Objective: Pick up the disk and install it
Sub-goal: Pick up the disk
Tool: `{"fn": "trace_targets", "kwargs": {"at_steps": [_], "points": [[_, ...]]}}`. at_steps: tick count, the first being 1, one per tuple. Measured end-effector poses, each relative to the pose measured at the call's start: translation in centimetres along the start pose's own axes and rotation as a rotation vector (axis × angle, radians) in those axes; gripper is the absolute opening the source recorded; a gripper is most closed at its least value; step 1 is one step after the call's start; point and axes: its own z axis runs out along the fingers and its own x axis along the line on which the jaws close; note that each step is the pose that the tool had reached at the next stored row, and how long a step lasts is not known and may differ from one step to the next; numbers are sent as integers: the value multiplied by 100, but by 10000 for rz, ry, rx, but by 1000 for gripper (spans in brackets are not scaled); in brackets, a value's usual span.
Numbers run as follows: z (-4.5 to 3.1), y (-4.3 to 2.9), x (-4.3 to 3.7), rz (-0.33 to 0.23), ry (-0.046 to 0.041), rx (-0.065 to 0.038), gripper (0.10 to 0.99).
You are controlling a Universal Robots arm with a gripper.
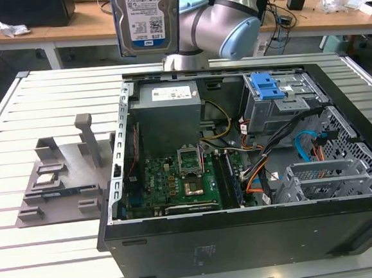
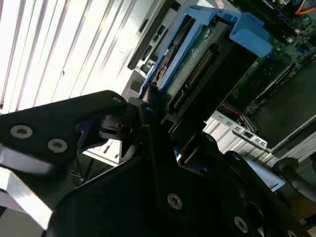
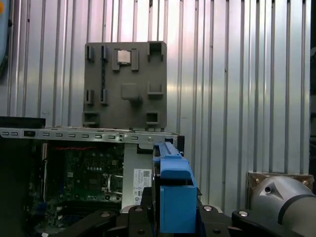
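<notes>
We find the gripper [image 3: 173, 219] clamped on the disk [image 1: 145, 18], which hangs upright above the far edge of the open case [image 1: 245, 240], clear of it. We judge the pick-up done and the installation in hand. Seating the disk calls for aligning it squarely with the cage [image 1: 280, 106].

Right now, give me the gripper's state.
Gripper: jaws shut on the disk.
</notes>
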Motion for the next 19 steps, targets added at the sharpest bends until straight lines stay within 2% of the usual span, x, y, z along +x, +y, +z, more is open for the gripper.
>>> {"fn": "trace_targets", "kwargs": {"at_steps": [4,10,16,19], "points": [[-7,-182,6,0,-1,1,369],[-16,-387,12,-1,0,0,369],[-27,-656,21,1,-1,0,369],[-31,-752,24,2,0,0,369]]}}
